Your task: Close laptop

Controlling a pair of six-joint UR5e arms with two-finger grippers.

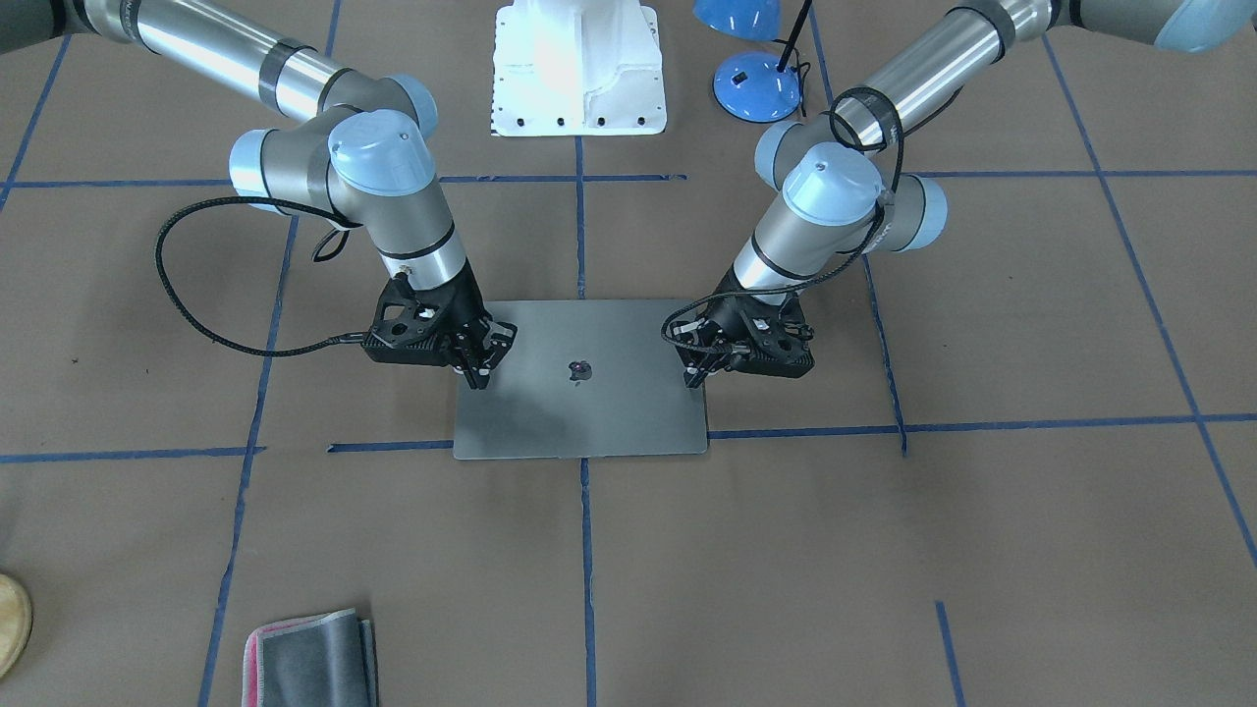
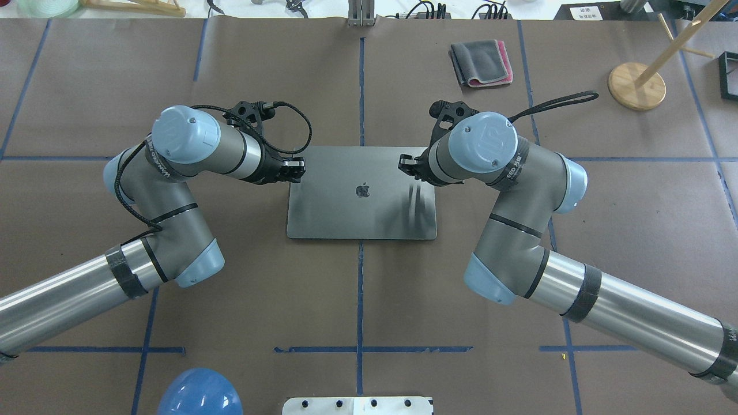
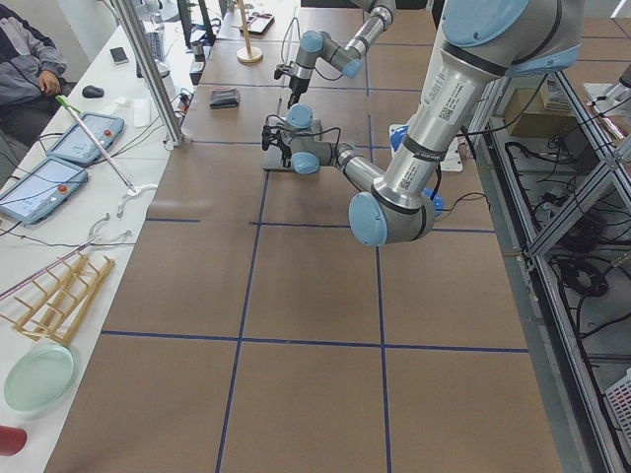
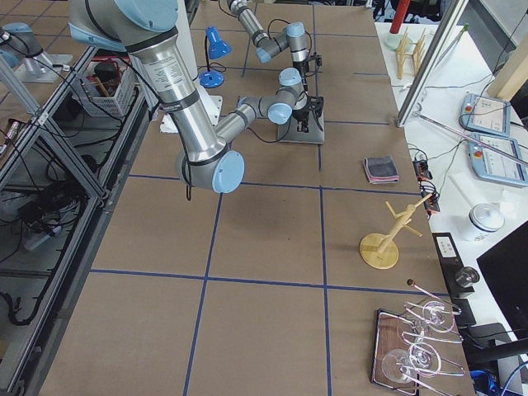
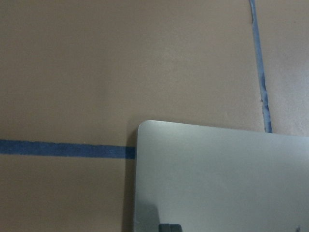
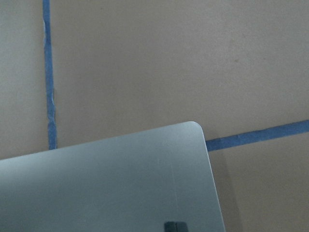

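The laptop (image 1: 609, 412) lies shut and flat on the table, its space-grey lid up with the dark apple logo (image 2: 362, 189) showing. My left gripper (image 2: 297, 167) is shut, with its tips at the lid's left edge near the far corner. My right gripper (image 2: 406, 163) is shut at the lid's right edge near the far corner. In the front-facing view the left gripper (image 1: 695, 380) and the right gripper (image 1: 479, 377) point down onto the lid. I cannot tell whether they touch it. Both wrist views show a lid corner, the left wrist view (image 5: 217, 179) and the right wrist view (image 6: 111, 188).
A folded grey cloth with a pink edge (image 2: 481, 62) lies beyond the laptop to the right. A wooden stand (image 2: 637, 86) is at the far right. A blue lamp (image 1: 756, 83) and the white robot base (image 1: 579, 69) are on the robot's side.
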